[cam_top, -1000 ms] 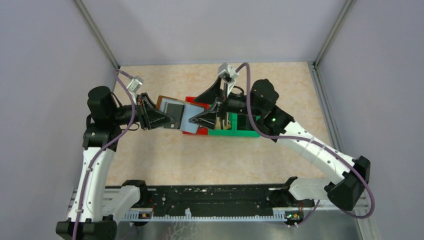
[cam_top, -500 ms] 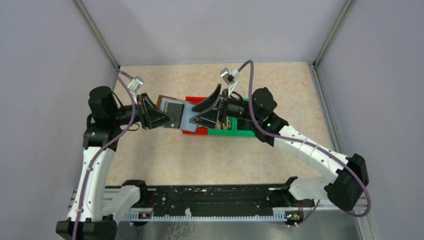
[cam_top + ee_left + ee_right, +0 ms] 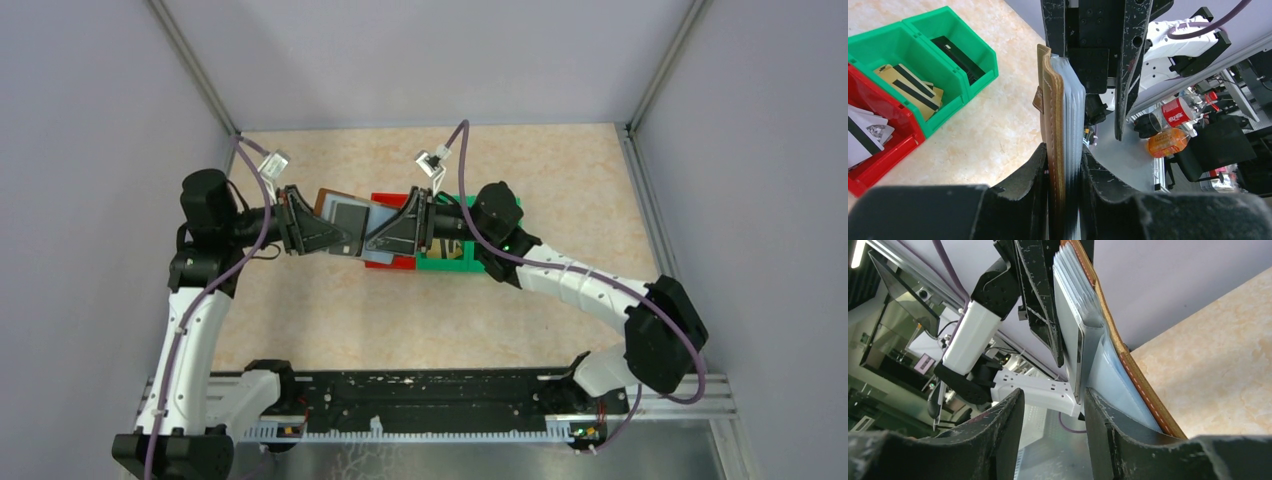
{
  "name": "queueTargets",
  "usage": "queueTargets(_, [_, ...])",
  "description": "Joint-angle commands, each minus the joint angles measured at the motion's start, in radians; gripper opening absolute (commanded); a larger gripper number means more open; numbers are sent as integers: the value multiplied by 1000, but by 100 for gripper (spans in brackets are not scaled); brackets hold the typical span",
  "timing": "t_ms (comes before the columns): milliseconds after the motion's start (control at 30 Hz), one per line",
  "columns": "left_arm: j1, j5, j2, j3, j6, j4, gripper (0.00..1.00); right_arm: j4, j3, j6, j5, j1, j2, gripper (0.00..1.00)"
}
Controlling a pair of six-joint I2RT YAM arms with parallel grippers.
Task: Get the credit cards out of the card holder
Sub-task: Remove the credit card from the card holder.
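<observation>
We found the left gripper point(image 3: 1064, 160) clamped on the brown leather-look folding card holder point(image 3: 1052, 100); the right gripper point(image 3: 1053, 400) had narrowed astride its pale pockets point(image 3: 1075, 295), not yet closed.

Left wrist view: the only lettering is white script on the red label of a dark drink bottle point(image 3: 1174, 114), lying right of the card holder point(image 3: 1055, 125). It is the Coca-Cola name, but too small to read in which language. No other text, numbers or signs are legible in any view.

Pale lilac walls point(image 3: 420, 60) enclose a beige marbled tabletop point(image 3: 570, 170); beyond, perhaps a dark chair point(image 3: 1215, 145).
</observation>
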Motion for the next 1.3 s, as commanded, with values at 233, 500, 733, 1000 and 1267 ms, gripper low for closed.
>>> queueTargets(233, [-4, 50, 9, 19, -14, 25, 0, 220, 6, 121, -16, 20, 74, 40])
queueTargets(500, [-4, 120, -1, 20, -17, 45, 4, 385, -38, 220, 35, 34, 125, 26])
queueTargets(733, [-4, 70, -10, 20, 72, -10, 7, 422, -27, 237, 105, 57, 154, 11])
queueTargets(1000, [-4, 75, 19, 43, 121, -93, 16, 612, -95, 330, 147, 59, 188, 0])
queueTargets(1267, [-1, 269, 27, 14, -84, 106, 35, 570, -151, 263, 183, 58, 136, 0])
